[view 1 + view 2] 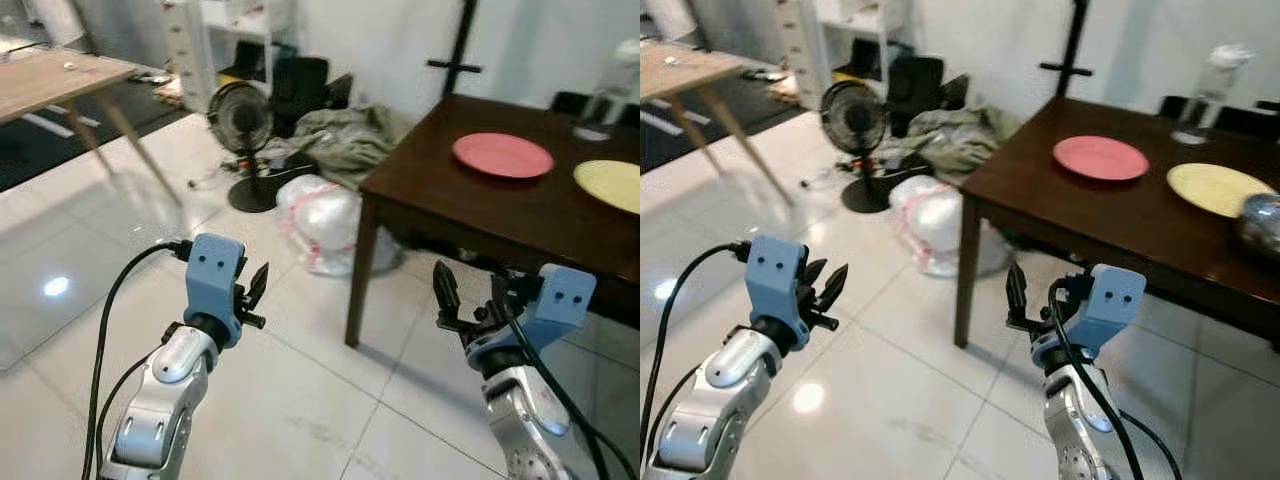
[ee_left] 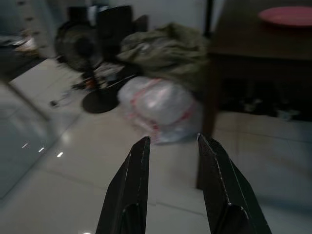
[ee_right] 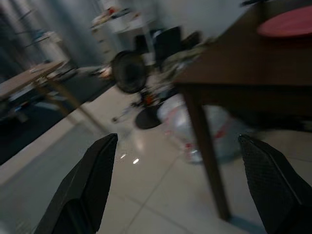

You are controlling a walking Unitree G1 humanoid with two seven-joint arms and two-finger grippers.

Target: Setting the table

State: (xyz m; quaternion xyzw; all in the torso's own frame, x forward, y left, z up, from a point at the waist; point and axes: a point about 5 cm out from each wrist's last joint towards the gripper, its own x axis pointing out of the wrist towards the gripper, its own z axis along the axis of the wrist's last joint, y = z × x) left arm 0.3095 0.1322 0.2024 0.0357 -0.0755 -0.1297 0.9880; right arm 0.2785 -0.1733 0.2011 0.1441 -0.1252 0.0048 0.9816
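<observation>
A dark brown table (image 1: pixel 450 200) stands ahead on my right. On it lie a pink plate (image 1: pixel 502 155) and a yellow plate (image 1: pixel 610 183), with a clear bottle (image 1: pixel 1207 95) behind them and a shiny metal bowl (image 1: pixel 1262 222) at the right edge. My left gripper (image 1: pixel 258 290) is raised over the tiled floor, left of the table, its fingers a little apart and holding nothing. My right gripper (image 1: pixel 465 300) hangs in front of the table's near edge, below the top, open wide and empty. Through the right fingers (image 3: pixel 97 170) the table leg shows.
A black floor fan (image 1: pixel 242 120), a white plastic bag (image 1: pixel 320 220) and a heap of green cloth (image 1: pixel 350 140) lie on the floor by the table's left corner. A light wooden table (image 1: pixel 50 75) stands far left, with white shelves (image 1: pixel 215 40) behind it. Bare tiles lie before me.
</observation>
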